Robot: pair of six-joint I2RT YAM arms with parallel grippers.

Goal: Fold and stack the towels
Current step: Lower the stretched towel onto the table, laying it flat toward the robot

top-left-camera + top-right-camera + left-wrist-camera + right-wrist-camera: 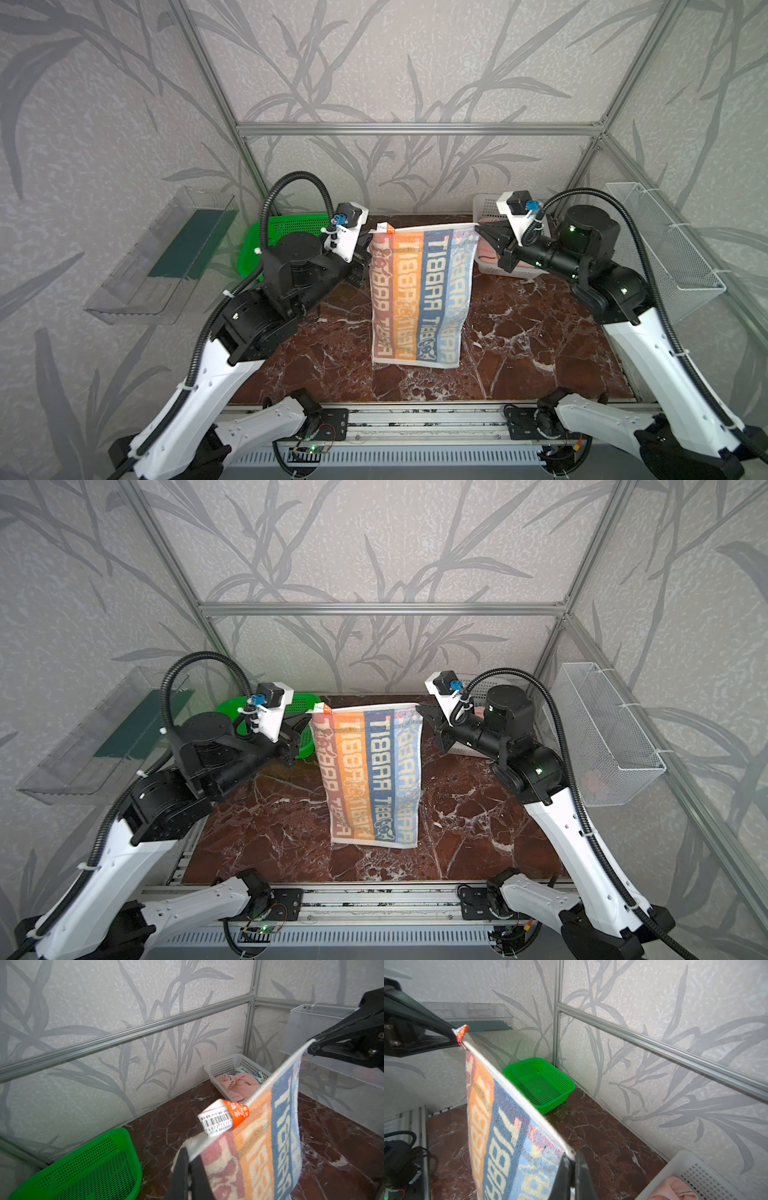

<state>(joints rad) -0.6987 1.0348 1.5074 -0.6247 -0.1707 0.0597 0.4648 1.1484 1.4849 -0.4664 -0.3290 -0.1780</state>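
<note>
A cream towel (419,295) (370,775) with pink, orange and blue letter stripes hangs spread above the brown marble table, its lower edge near the tabletop. My left gripper (368,241) (190,1152) is shut on its upper left corner, beside an orange and white tag (223,1119). My right gripper (478,230) (572,1157) is shut on the upper right corner. The top hem runs taut between them. A pink towel (241,1084) lies crumpled in a white basket (222,1064) at the back right, with a bit of teal towel (256,1073) behind it.
A green perforated basket (286,232) (539,1082) stands empty at the back left corner. A clear plastic shelf (166,257) hangs on the left wall and a white wire basket (665,249) on the right wall. The marble table (532,332) lies below.
</note>
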